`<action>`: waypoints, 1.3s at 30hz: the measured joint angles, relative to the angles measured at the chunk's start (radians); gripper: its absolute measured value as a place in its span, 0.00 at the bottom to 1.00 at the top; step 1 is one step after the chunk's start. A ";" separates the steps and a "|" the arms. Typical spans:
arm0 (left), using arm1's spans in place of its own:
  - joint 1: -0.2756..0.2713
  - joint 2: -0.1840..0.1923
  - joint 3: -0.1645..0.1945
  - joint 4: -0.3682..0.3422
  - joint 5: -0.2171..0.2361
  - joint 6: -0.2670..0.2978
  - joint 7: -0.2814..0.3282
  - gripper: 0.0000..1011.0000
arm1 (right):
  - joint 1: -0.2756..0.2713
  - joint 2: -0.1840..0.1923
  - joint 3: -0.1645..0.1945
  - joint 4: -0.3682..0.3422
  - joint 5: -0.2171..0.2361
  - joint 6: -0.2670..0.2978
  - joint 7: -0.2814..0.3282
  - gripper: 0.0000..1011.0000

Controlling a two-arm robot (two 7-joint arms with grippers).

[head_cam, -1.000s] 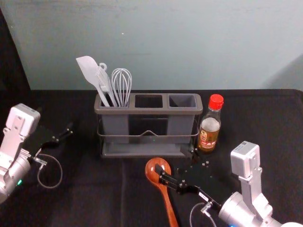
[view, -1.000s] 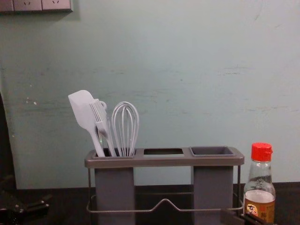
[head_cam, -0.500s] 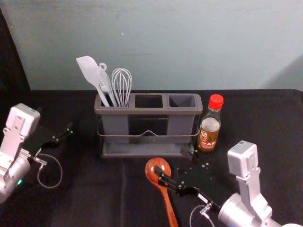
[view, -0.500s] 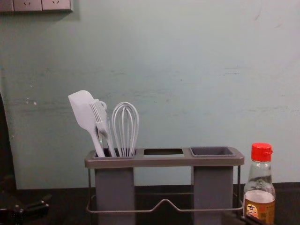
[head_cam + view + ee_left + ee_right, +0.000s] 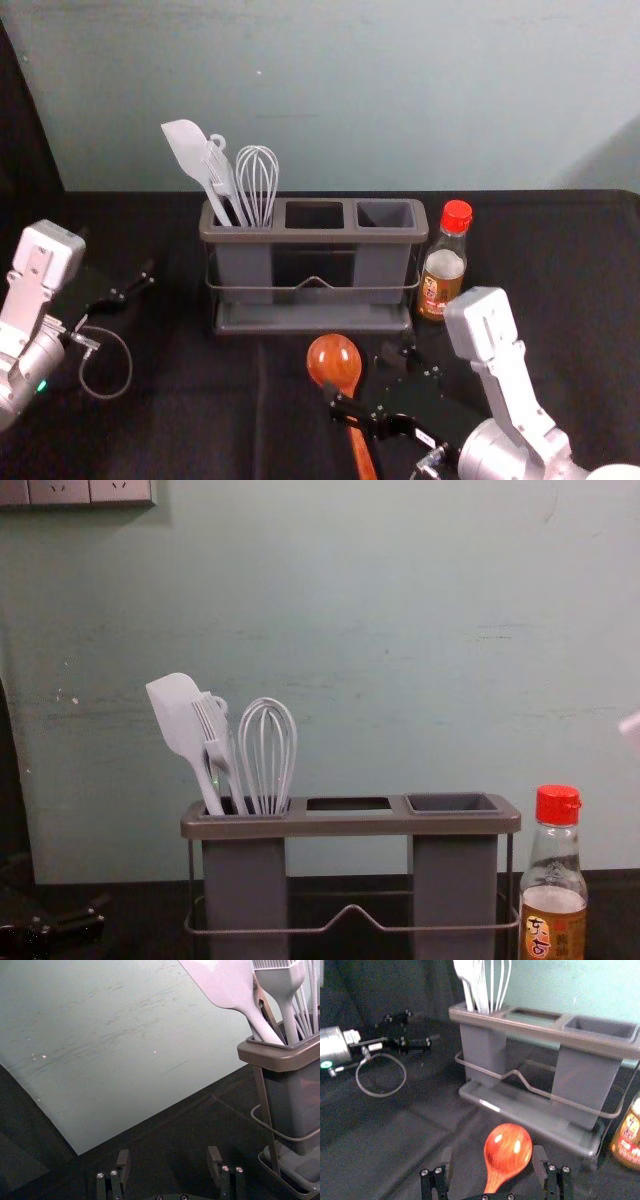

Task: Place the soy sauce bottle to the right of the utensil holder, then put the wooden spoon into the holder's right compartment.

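Observation:
The soy sauce bottle (image 5: 441, 285) stands upright just right of the grey utensil holder (image 5: 313, 238); the chest view shows the bottle (image 5: 555, 920) beside the holder's right end. In front of the holder lies the wooden spoon (image 5: 335, 362), bowl towards it. My right gripper (image 5: 362, 378) is low over the spoon, open. In the right wrist view, the spoon's bowl (image 5: 507, 1150) shows between and beyond the parted fingertips of the right gripper (image 5: 493, 1156). My left gripper (image 5: 116, 254) is parked left of the holder; in its wrist view the left gripper (image 5: 168, 1159) is open.
A white spatula (image 5: 188, 150), a brush and a whisk (image 5: 257, 182) stand in the holder's left compartment. Its middle and right (image 5: 385, 214) compartments hold no utensils. The wall rises behind the black-covered table (image 5: 200, 420).
My right gripper has drawn back from the spoon's bowl towards the handle, and its wrist has turned. The spoon, bottle and left arm have stayed in place.

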 joint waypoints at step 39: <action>0.000 0.000 0.000 0.000 0.000 0.000 0.000 1.00 | 0.307 -0.175 -0.097 0.137 -0.161 0.642 -0.031 0.99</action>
